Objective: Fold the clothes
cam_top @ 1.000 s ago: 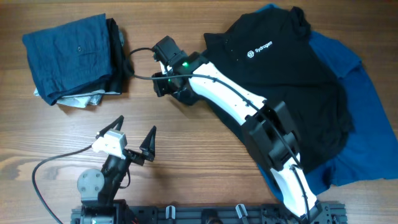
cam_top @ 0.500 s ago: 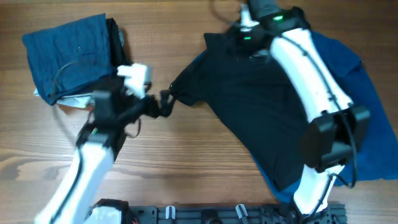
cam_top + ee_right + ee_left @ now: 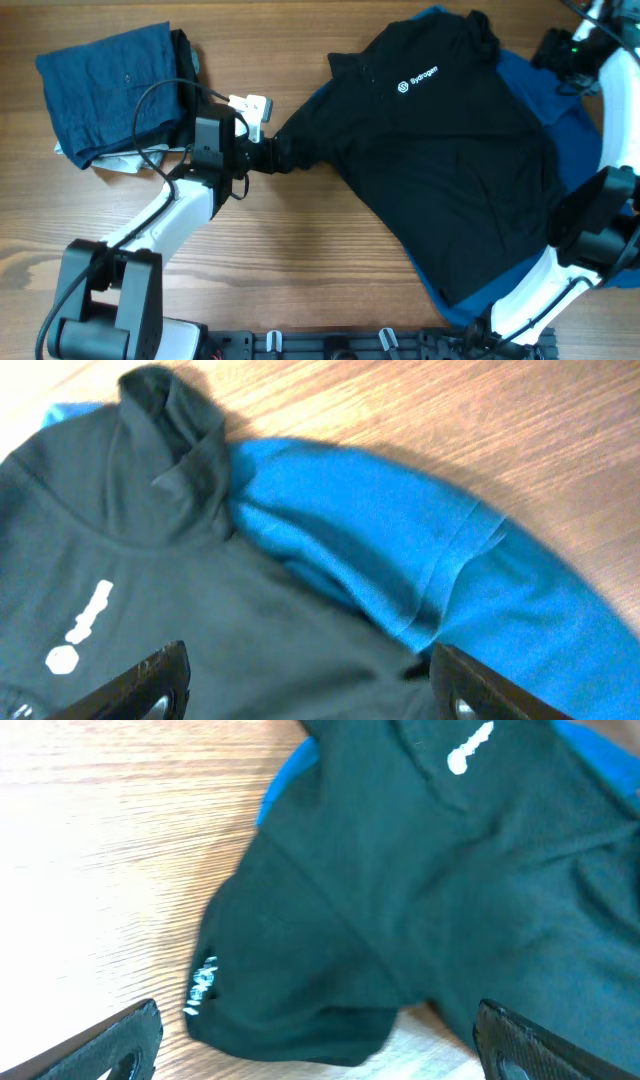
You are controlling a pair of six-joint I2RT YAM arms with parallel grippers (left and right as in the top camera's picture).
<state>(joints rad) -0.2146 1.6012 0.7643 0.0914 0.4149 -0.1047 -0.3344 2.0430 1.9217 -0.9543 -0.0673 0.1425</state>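
Note:
The black polo shirt (image 3: 450, 150) lies spread on the table, white logo (image 3: 418, 78) up, collar at the back. It covers a blue garment (image 3: 570, 200). My left gripper (image 3: 266, 154) is open at the tip of the shirt's left sleeve (image 3: 300, 148). In the left wrist view the sleeve (image 3: 300, 980) lies between the spread fingers (image 3: 318, 1020). My right gripper (image 3: 553, 52) is open at the far right, above the blue garment's shoulder. In the right wrist view its fingers (image 3: 308, 660) hover over the black shirt (image 3: 150, 580) and the blue garment (image 3: 400, 540).
A folded stack of dark blue clothes (image 3: 110, 90) lies at the back left, with a pale item (image 3: 130, 162) under it. Bare wooden table (image 3: 300, 250) spans the front middle. The arm bases stand along the front edge.
My left arm moved from the front and reached the sleeve tip. My right arm swung from the left sleeve, past the collar, to the far right. The shirt lies flat again with its logo showing.

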